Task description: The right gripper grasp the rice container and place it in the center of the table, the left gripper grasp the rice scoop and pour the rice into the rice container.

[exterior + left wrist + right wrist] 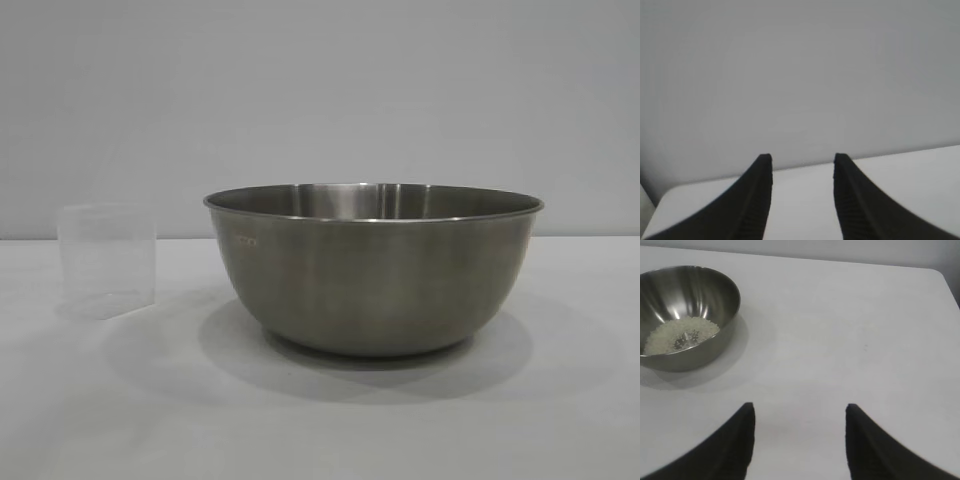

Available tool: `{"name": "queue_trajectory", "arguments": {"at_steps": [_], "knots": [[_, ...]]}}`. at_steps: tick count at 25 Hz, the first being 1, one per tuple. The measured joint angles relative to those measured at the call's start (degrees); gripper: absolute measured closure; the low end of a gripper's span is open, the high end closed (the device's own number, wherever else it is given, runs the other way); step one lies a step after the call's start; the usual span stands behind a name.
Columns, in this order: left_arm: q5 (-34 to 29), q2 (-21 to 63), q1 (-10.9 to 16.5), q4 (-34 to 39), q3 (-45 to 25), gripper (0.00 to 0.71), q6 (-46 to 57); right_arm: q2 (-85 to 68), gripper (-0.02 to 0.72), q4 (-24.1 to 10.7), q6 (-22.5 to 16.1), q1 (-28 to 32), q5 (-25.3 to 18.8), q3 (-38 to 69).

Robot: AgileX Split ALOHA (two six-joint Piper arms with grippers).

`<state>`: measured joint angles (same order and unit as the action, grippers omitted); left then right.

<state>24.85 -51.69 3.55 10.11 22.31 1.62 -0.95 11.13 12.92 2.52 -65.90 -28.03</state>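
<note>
The left pincer (pixel 802 162) stands part-open with nothing between its two fingers, pointing level over the far edge of the bench (pixel 805 200) toward a plain wall. The right pincer (pixel 800 410) is also apart and empty, tilted down at bare bench, with the bowl (pixel 715 320) well off to one side. One steel bowl (pixel 372 270) stands on the bench, a shallow patch of rice (pixel 682 335) in its bottom. One clear scoop (pixel 106 260) stands upright beside the bowl, apart from it. The scoop looks empty of rice.
</note>
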Motion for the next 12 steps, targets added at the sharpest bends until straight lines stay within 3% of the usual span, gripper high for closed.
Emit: {"name": "queue_trajectory", "arguments": {"at_steps": [12], "knots": [[-33.3,31.29,0.0,5.46,0.0,0.443,4.79,0.0,0.328,0.0,0.0,0.0,0.0,0.0]]}}
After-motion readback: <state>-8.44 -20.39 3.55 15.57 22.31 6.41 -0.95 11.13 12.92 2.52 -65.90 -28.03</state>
